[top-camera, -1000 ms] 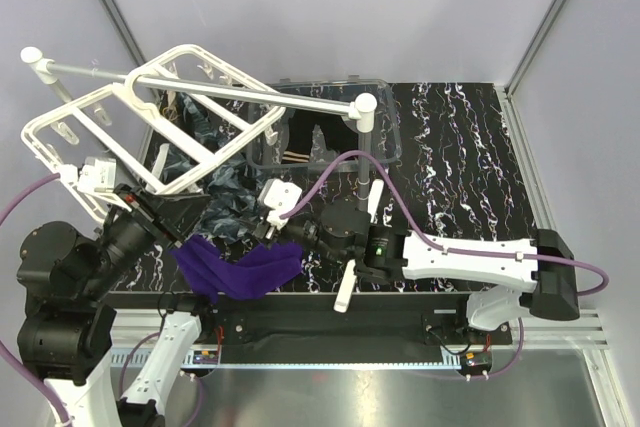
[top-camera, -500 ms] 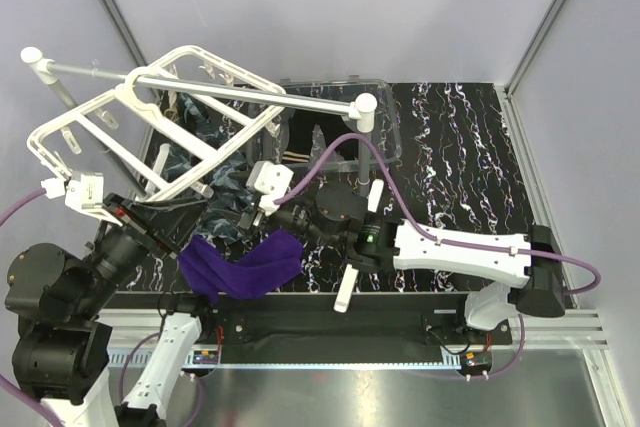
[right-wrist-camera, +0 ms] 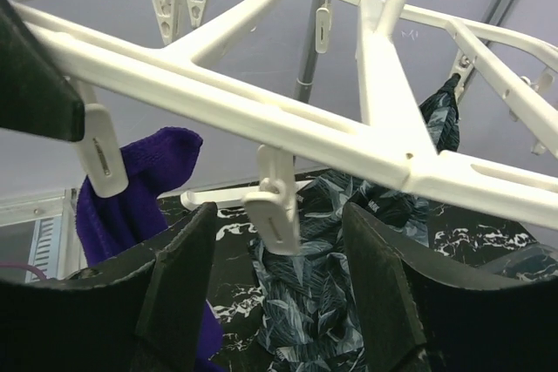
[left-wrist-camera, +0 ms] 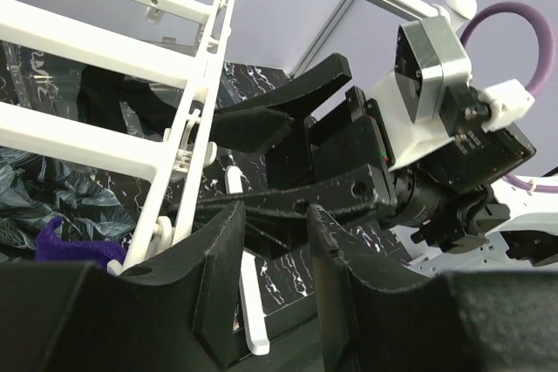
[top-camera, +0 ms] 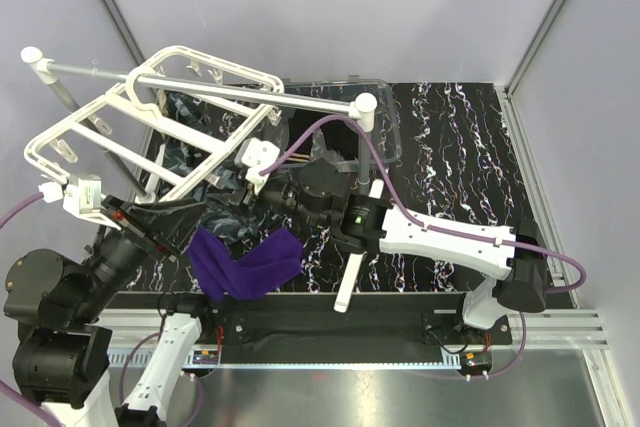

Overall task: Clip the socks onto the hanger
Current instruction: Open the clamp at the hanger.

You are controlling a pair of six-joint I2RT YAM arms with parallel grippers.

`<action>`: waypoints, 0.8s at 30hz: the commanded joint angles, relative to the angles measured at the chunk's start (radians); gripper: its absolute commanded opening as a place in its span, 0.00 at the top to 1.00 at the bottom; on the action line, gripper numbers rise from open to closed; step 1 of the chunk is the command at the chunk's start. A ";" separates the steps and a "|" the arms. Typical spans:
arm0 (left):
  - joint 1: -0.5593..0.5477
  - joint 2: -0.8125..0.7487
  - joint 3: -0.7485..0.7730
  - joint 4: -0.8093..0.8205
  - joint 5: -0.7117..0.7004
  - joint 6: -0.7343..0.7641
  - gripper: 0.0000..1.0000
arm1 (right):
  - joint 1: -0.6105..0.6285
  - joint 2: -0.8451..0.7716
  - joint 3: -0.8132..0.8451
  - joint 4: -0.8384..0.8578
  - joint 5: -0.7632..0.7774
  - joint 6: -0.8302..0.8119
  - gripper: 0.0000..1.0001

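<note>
While the hanger slants across overhead, the right gripper stands wide apart beneath its frame, one dangling clip hanging between the fingers. The left gripper is narrowly parted with nothing visible in the gap, and the purple sock lies just beside it.

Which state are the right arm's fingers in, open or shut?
Open. The right wrist view shows both fingers well apart, with a white clip of the hanger seen in the gap.

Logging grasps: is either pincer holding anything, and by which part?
Nothing, as far as shows. Right pincer is open by a hanger clip; left pincer is part open, nothing between its fingers, purple sock outside.
</note>
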 commanded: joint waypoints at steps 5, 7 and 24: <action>0.004 -0.010 -0.033 0.060 0.013 0.005 0.60 | -0.035 0.004 0.062 -0.004 -0.067 0.037 0.39; 0.004 -0.010 -0.028 0.062 0.015 0.004 0.60 | -0.035 0.006 0.048 0.015 -0.074 0.037 0.39; 0.004 0.004 0.003 0.057 0.030 -0.001 0.60 | -0.033 0.047 -0.009 0.151 -0.069 0.059 0.41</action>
